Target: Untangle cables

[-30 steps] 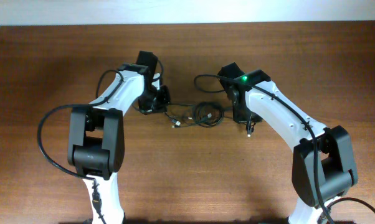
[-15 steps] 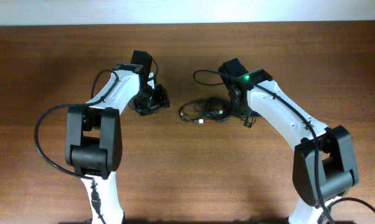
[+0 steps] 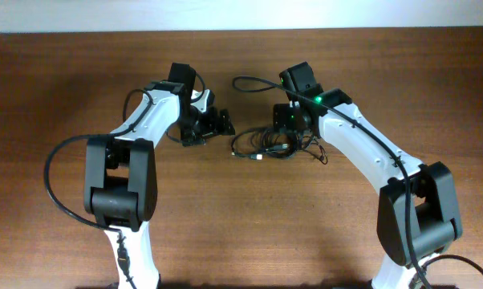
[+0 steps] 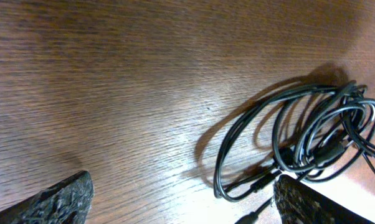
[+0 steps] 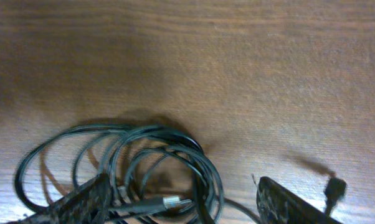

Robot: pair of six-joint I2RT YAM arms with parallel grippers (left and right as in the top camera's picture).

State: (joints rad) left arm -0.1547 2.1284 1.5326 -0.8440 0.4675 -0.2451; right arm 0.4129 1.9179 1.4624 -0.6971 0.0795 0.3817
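Looking down through both wrist cameras, I find the cables (image 3: 263, 144) in a loose bunch on the desk (image 3: 65, 80). They lie between my two arms, right under my right jaws and a little apart from my left jaws. Both pairs of jaws stand wide apart and hold nothing. In the right wrist view the coils run between my fingers (image 5: 81, 200).

I judge these wires to be very light, limp and thin. They should slide easily on the wood and spring back into loops, and a single strand could slip out of a loose pinch. Hauling on the crossed middle would likely tighten the knot.

The better holds look to be the big outer loop (image 4: 220, 163), which lies clear of the crossings, and the metal-tipped plug (image 5: 172, 201) as a free end.

I can read no brand, label or writing on the cables or desk.
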